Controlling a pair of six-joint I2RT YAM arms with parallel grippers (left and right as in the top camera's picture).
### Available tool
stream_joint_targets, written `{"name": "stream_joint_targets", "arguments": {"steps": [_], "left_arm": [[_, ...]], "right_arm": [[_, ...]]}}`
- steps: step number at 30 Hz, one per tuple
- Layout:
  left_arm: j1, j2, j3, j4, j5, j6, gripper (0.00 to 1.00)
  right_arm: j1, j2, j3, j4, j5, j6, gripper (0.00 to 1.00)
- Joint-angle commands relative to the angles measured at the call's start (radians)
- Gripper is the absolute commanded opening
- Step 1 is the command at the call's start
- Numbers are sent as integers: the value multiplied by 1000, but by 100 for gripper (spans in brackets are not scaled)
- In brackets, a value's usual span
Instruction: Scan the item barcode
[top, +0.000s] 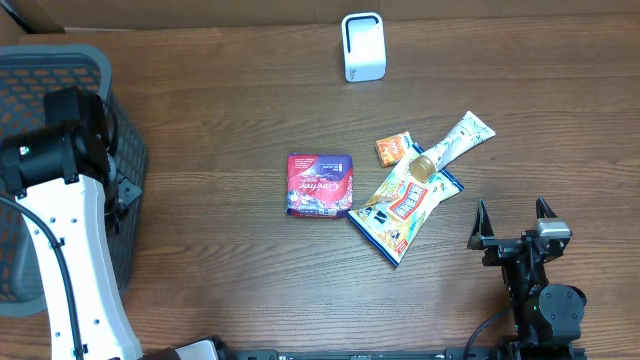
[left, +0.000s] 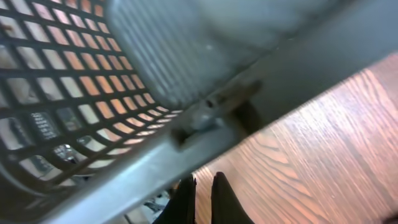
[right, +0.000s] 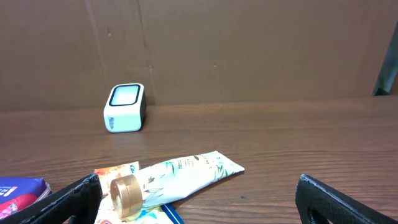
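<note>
A white barcode scanner (top: 362, 46) stands at the back of the wooden table, also seen in the right wrist view (right: 125, 107). In mid-table lie a red and purple pack (top: 319, 185), a blue and white snack bag (top: 402, 208), a white tube with a gold cap (top: 450, 147) (right: 180, 178) and a small orange packet (top: 393, 148). My right gripper (top: 512, 215) (right: 199, 193) stands open and empty at the front right, short of the tube. My left gripper (left: 204, 183) is shut on nothing, beside the basket's rim (left: 186, 146).
A dark mesh basket (top: 60, 70) fills the left edge of the table, with the white left arm (top: 65, 220) against it. A brown cardboard wall (right: 249, 50) closes off the back behind the scanner.
</note>
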Motion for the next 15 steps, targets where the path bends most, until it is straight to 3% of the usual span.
{"name": "stream_joint_targets", "arguments": {"steps": [1, 6, 10, 12, 13, 15], "left_arm": [[8, -3, 67, 8, 117, 48, 4], [8, -3, 210, 7, 321, 143, 5], [8, -3, 304, 6, 521, 237, 20], [8, -5, 323, 6, 656, 309, 65], [5, -6, 323, 1, 735, 353, 77], [-6, -5, 321, -26, 855, 423, 90]], "right_arm": [[3, -10, -10, 6, 10, -4, 100], [3, -10, -10, 6, 10, -4, 100], [3, -10, -10, 6, 10, -4, 100], [3, -10, -10, 6, 10, -4, 100], [3, -10, -10, 6, 10, -4, 100], [3, -10, -10, 6, 10, -4, 100]]}}
